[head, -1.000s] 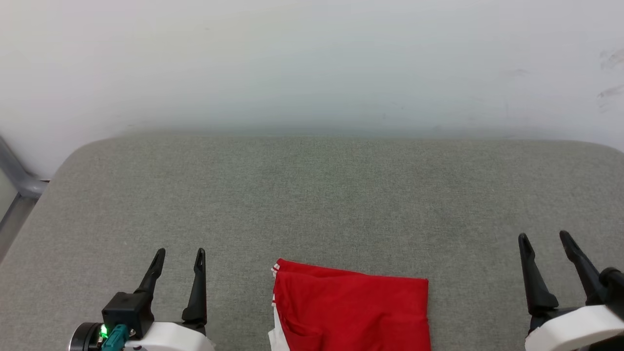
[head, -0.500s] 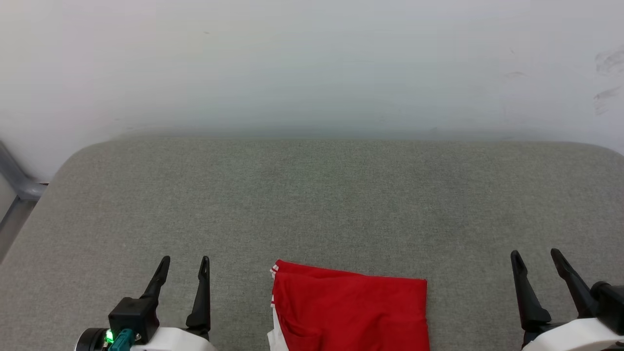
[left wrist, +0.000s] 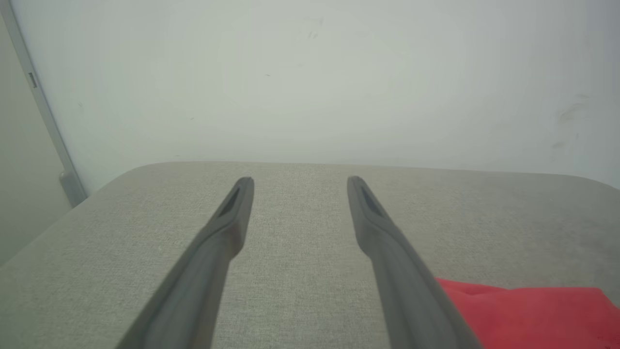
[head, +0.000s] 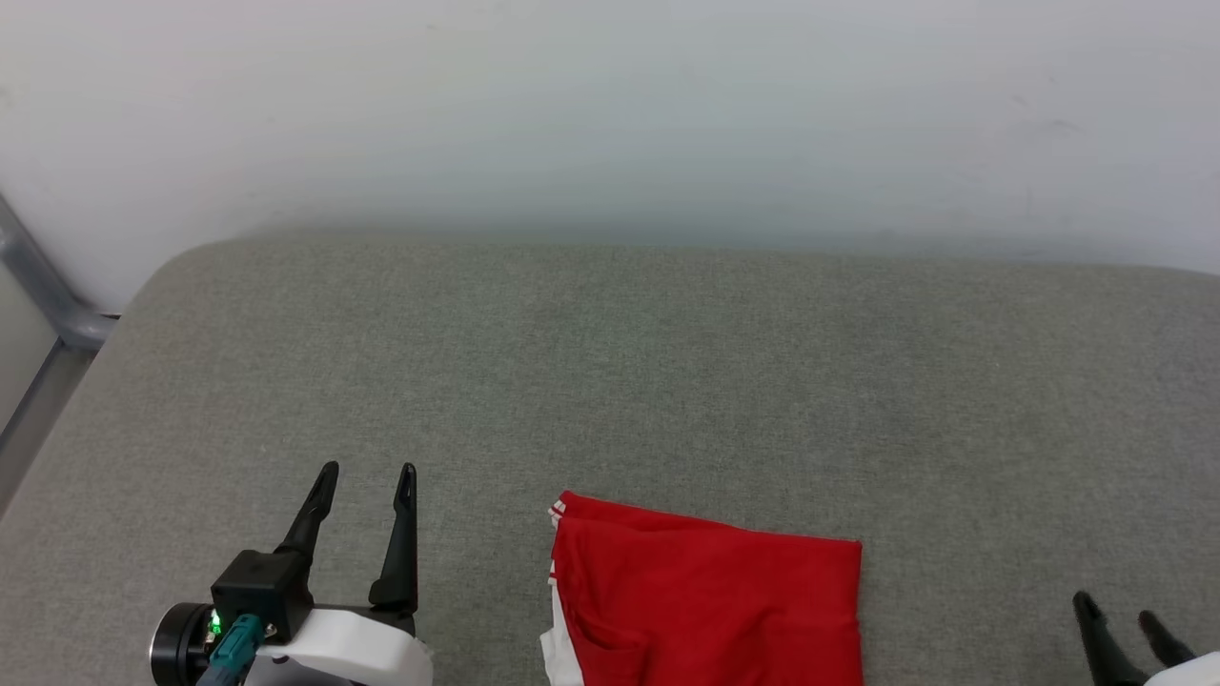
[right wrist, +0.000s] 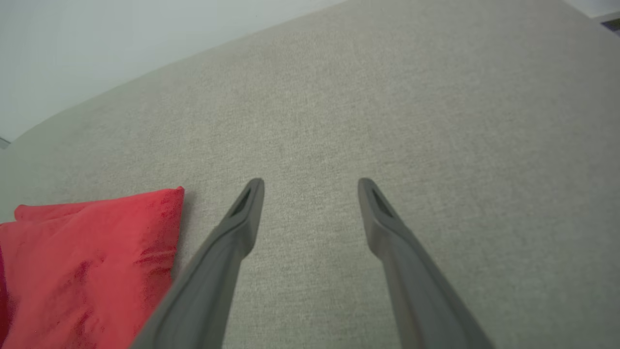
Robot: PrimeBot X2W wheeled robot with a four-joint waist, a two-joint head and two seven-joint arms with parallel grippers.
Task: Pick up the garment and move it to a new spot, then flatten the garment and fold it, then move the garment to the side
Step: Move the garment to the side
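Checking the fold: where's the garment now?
Head view, bottom centre: the garment lies on the grey surface between the left gripper and right gripper, touching neither.

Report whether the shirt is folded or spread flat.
Folded. The shirt lies as a compact rectangle with stacked layers at its left edge; its near part is out of frame.

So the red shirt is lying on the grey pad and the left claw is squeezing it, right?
Not quite. The left claw isn't squeezing the red shirt. It is open and sits beside the shirt, with bare grey pad between them, as the head view shows. The shirt does lie on the pad.
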